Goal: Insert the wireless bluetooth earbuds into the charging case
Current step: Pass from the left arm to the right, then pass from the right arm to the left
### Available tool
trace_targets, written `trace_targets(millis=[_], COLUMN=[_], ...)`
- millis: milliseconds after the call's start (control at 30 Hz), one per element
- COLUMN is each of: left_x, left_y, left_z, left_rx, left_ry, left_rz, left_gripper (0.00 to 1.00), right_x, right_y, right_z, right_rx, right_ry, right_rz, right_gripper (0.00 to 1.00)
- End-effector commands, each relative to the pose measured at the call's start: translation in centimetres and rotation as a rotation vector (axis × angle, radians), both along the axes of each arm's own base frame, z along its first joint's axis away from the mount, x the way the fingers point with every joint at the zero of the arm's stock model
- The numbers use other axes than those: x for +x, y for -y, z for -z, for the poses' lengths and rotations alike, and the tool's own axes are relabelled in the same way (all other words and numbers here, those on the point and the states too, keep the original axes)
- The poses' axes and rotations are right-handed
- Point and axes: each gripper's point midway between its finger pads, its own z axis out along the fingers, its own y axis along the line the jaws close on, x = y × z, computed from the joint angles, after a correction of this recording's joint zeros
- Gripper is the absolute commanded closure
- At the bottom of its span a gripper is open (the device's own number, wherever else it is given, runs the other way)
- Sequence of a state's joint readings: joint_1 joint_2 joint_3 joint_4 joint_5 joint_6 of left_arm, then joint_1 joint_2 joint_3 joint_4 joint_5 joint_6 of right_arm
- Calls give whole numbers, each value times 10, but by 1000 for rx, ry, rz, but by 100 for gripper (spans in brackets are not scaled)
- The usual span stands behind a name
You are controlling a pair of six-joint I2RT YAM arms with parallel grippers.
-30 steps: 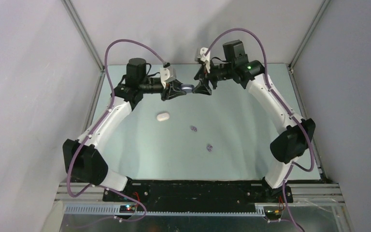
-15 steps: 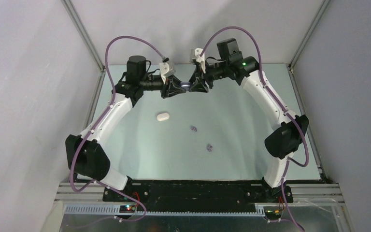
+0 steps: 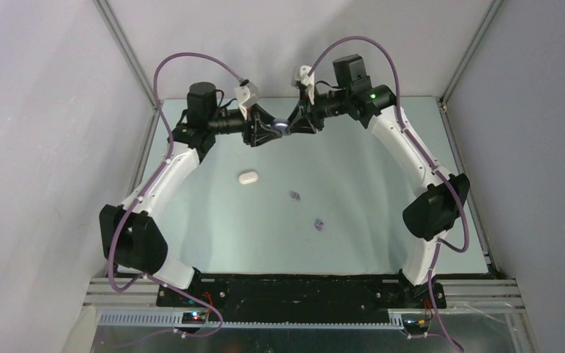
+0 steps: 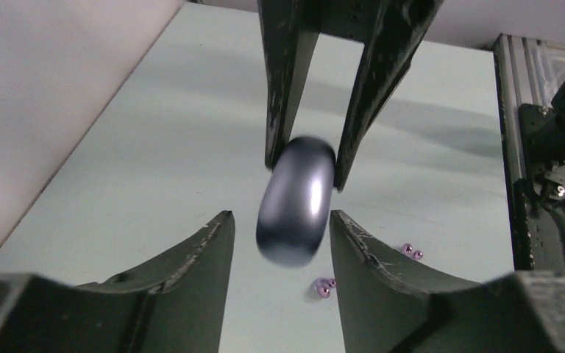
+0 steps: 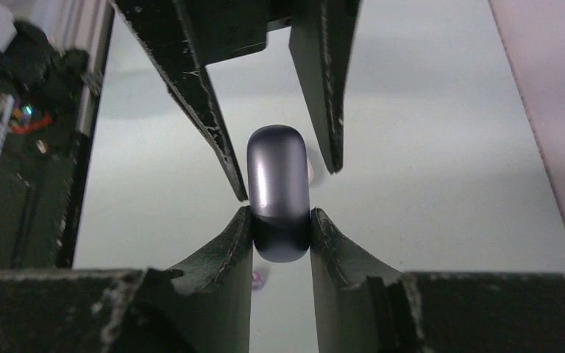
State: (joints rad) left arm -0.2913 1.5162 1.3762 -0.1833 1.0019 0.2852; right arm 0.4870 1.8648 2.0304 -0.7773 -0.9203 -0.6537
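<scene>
Midair, right fingers [image 5: 217, 254] clamp dark case [image 5: 277, 184].

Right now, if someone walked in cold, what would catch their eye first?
In the air over the far end of the table, the right gripper pinches a glossy dark case while the left gripper stands open around it. Below, a white case and two purple earbuds lie loose on the table.

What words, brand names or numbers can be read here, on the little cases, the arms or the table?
None can be read.
The dark case, held in the right claw, is plain and glossy, no logo showing.
The white case and purple earbuds on the table are too small to show any marking.
The electronics at the near edge show only tiny lights; any print is too small to read.
</scene>
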Motion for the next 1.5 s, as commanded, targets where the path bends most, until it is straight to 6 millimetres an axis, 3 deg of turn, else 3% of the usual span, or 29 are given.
trace_targets(millis=[0,167,600,900,1200,1233,1367,1467], left_x=[-2,-8,-5,-10,-10,-10,-12,-14], left_y=[-13,-11,-1,1,3,3,4,4], left_z=[-39,-45,-53,-54,-56,-55,-54,-52], left_rx=[-120,-134,-166,-176,-179,-180,-179,-179], left_ry=[28,25,15,-39,-56,-59,-66,-71], left_rz=[-23,50,93,109,125,127,144,161], left_gripper=[40,37,35,50,72,76,97,100], right_x=[8,5,-8,-7,-8,-9,-4,0], right_y=[5,3,-13,-14,-17,-18,-18,-17], right_z=[-57,-70,-65,-56,-53,-53,-54,-57], right_rx=[183,235,229,201,184,182,181,185], right_ry=[-89,-138,-150,-128,-108,-109,-96,-89], right_rz=[32,16,-24,-1,4,4,39,65], right_gripper=[83,84,84,84,82,80,53,44])
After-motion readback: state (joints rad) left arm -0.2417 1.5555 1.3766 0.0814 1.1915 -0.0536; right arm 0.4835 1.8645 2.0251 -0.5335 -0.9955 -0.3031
